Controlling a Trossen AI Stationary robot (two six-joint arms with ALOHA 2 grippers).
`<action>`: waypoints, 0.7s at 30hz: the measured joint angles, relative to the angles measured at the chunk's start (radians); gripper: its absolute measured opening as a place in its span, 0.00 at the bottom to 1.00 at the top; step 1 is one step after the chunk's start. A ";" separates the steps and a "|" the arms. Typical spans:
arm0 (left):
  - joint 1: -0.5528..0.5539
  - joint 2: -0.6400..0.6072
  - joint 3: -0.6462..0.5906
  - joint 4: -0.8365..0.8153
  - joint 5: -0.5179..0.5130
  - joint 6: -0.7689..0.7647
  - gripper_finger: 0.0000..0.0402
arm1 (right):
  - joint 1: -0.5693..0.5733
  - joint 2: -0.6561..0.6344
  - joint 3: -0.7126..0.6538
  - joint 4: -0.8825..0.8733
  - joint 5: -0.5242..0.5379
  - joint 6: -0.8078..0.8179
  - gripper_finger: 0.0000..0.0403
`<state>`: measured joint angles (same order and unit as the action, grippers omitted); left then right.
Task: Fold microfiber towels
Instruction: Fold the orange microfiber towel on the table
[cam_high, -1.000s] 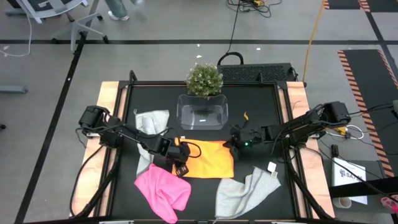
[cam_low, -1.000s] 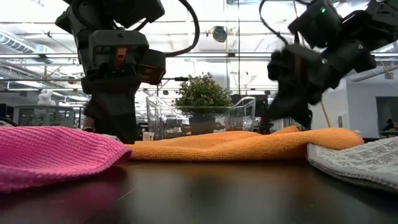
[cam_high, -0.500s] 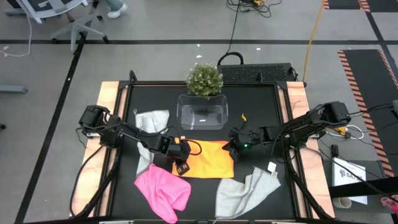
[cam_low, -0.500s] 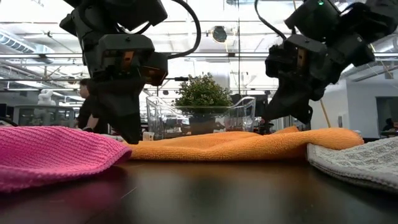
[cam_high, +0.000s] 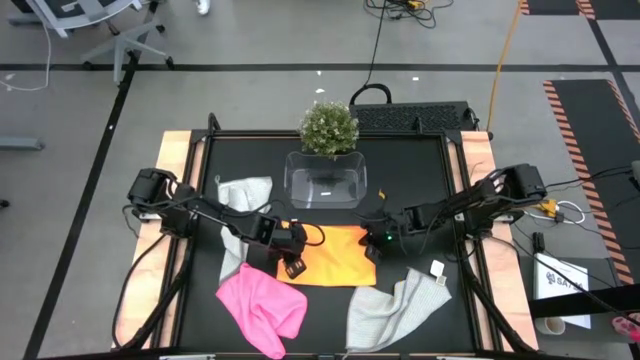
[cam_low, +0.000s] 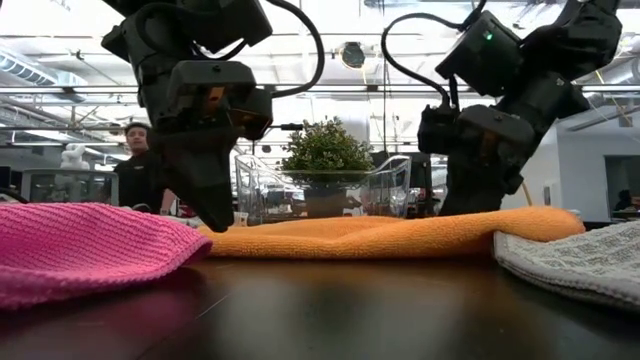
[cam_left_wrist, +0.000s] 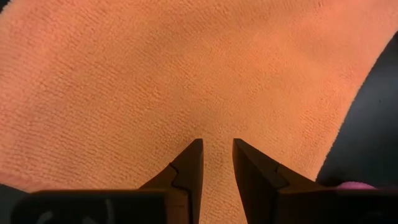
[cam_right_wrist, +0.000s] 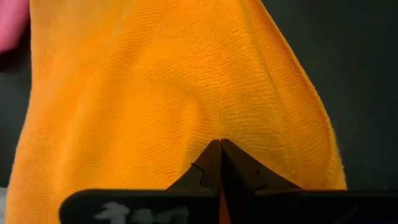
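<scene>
The orange-yellow towel (cam_high: 330, 256) lies flat in the middle of the table. My left gripper (cam_high: 293, 264) points down at its left end, its fingers a narrow gap apart (cam_left_wrist: 217, 149). My right gripper (cam_high: 372, 248) points down at the towel's right end and is shut on the cloth (cam_right_wrist: 221, 144). The pink towel (cam_high: 262, 306) lies bunched at the near left. One grey towel (cam_high: 398, 308) lies at the near right. The other grey towel (cam_high: 243, 212) lies at the far left, under my left arm. My left gripper comes from above, and its fingertips (cam_left_wrist: 194, 152) stand on the orange towel near its left end (cam_low: 222, 222), with cloth showing in the gap. Whether any of it is gripped I cannot tell. The towel lies flat on the table. My right gripper is shut on the orange towel near its right edge (cam_right_wrist: 224, 134), coming from above, and a sliver of cloth shows between the fingers. One layer or several, I cannot tell. The towel lies on the table there (cam_low: 470, 212).
A clear plastic tub (cam_high: 326, 180) stands behind the orange towel, with a small potted plant (cam_high: 329, 127) at the far edge. A small white tag (cam_high: 438, 268) lies at the right. A person (cam_low: 133, 170) stands in the room beyond the table.
My right gripper has gone down onto the orange towel's right end. My left gripper has barely moved at the towel's left end. The towel has stayed flat.
</scene>
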<state>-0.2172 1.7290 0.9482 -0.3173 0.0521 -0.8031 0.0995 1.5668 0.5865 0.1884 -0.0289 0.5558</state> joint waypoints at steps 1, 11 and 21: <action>0.000 0.000 0.000 -0.002 0.004 -0.004 0.22 | -0.005 0.000 0.000 -0.004 -0.001 -0.011 0.00; -0.001 0.000 0.000 -0.003 0.027 -0.018 0.22 | -0.068 -0.005 0.000 -0.010 -0.025 -0.080 0.00; -0.001 0.000 0.000 -0.059 0.061 -0.017 0.22 | -0.100 -0.097 -0.001 -0.086 -0.024 -0.106 0.00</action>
<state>-0.2184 1.7290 0.9482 -0.3761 0.1129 -0.8203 -0.0002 1.4700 0.5854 0.1022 -0.0533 0.4498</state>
